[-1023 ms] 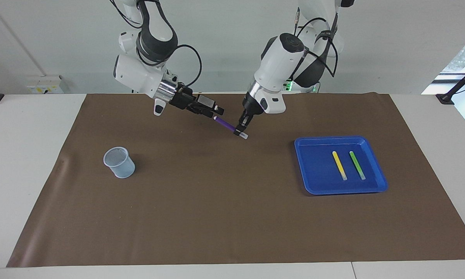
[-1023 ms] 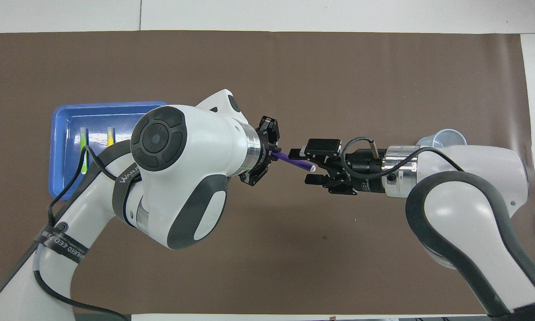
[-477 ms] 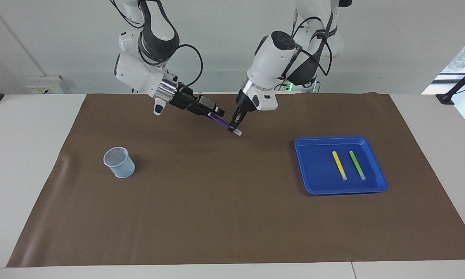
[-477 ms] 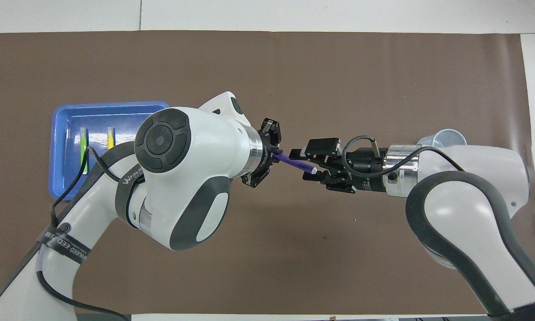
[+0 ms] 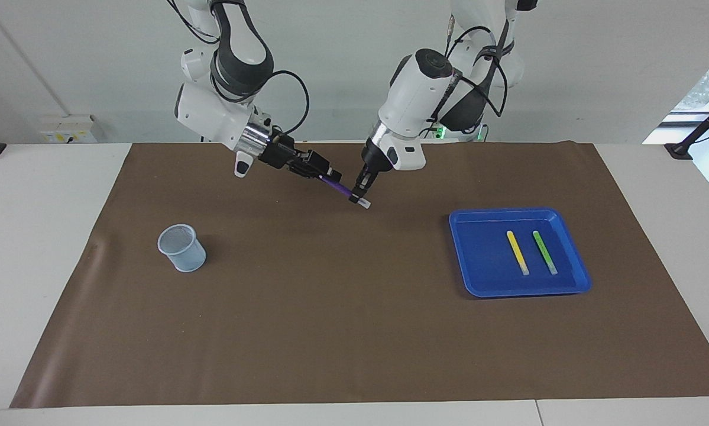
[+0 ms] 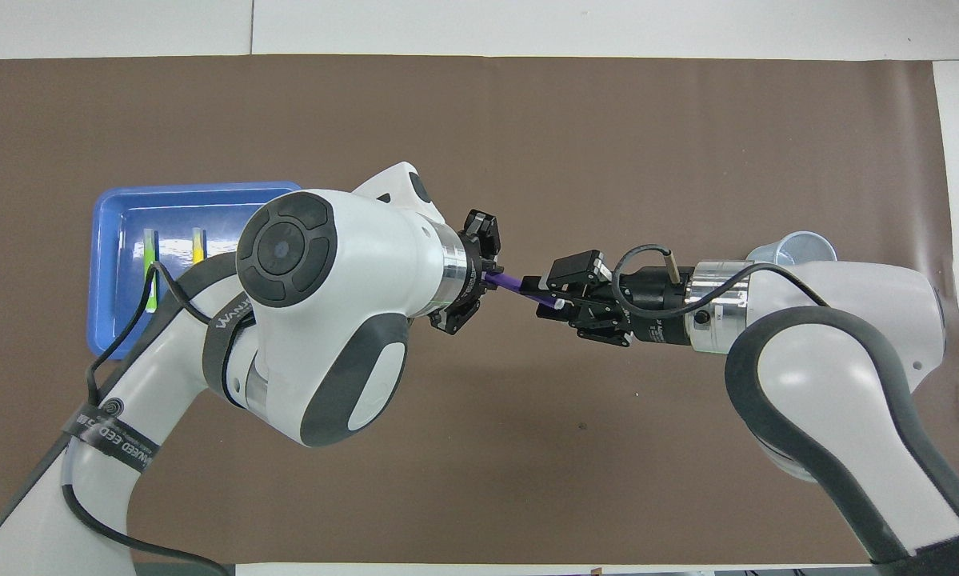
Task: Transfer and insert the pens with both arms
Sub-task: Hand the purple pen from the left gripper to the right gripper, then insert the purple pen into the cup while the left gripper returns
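A purple pen (image 5: 343, 189) (image 6: 513, 285) hangs slanted in the air over the brown mat, between the two arms. My left gripper (image 5: 359, 196) (image 6: 489, 277) is shut on it near its pale lower end. My right gripper (image 5: 330, 176) (image 6: 545, 294) is closing its fingers around the pen's upper end. A yellow pen (image 5: 517, 252) (image 6: 198, 246) and a green pen (image 5: 544, 252) (image 6: 150, 274) lie side by side in the blue tray (image 5: 484, 260) (image 6: 115, 320).
The blue tray sits toward the left arm's end of the table. A pale mesh cup (image 5: 181, 248) (image 6: 795, 248) stands upright toward the right arm's end, partly covered by the right arm in the overhead view. The brown mat (image 5: 354, 331) covers most of the table.
My right gripper moved in over the purple pen's free end and its fingers began to close from wide open onto it. The left arm held the pen almost still and kept its grip.
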Motion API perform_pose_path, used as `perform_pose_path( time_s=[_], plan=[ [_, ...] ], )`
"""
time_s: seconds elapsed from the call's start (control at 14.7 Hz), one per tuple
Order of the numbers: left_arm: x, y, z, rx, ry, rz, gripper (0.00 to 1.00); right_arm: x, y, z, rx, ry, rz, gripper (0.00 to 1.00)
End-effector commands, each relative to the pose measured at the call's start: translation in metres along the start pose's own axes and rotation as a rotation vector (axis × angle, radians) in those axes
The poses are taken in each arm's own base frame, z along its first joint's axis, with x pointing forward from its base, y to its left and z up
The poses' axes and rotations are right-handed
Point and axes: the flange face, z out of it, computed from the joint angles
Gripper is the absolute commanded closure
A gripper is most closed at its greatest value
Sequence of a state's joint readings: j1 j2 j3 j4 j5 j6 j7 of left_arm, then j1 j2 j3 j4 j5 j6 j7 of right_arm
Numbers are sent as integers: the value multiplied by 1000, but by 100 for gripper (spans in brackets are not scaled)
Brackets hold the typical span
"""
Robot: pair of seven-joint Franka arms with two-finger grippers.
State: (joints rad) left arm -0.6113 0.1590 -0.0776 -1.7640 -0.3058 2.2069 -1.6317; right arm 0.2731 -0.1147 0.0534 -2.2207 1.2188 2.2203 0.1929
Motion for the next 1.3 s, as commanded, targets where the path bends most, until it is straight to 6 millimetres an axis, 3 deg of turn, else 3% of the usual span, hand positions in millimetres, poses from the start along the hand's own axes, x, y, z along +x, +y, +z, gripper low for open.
perform_pose_path(
  time_s=[0.0, 0.07, 0.41, 0.48, 0.55, 0.75, 0.89, 1.09, 1.23],
  plan=[
    [-6, -7, 6, 16, -13, -7, 100, 1, -5, -3, 24, 8, -8, 92],
    [-6, -7, 6, 15, -13, -7, 100, 2, -5, -5, 26, 6, -5, 100],
    [-4, -8, 5, 17, -11, 2, 100, 3, -5, -5, 26, 15, -8, 100],
    [-4, -8, 6, 16, -10, 8, 83, 3, -5, -5, 26, 12, -7, 100],
    [-2, -8, 6, 18, 0, 24, 1, 4, -5, -7, 27, 9, -7, 100],
    [14, -4, 1, 18, 10, 135, 0, 8, -4, -11, 21, 20, -27, 100],
    [41, -4, 1, 31, 20, 219, 0, 12, -6, -16, -43, 34, -88, 100],
    [87, -6, -3, 42, 35, 355, 0, 28, -24, -53, -202, 22, -213, 100],
    [133, -19, -5, 63, 47, 489, 0, 39, -31, -91, -334, 30, -289, 100]
  ],
)
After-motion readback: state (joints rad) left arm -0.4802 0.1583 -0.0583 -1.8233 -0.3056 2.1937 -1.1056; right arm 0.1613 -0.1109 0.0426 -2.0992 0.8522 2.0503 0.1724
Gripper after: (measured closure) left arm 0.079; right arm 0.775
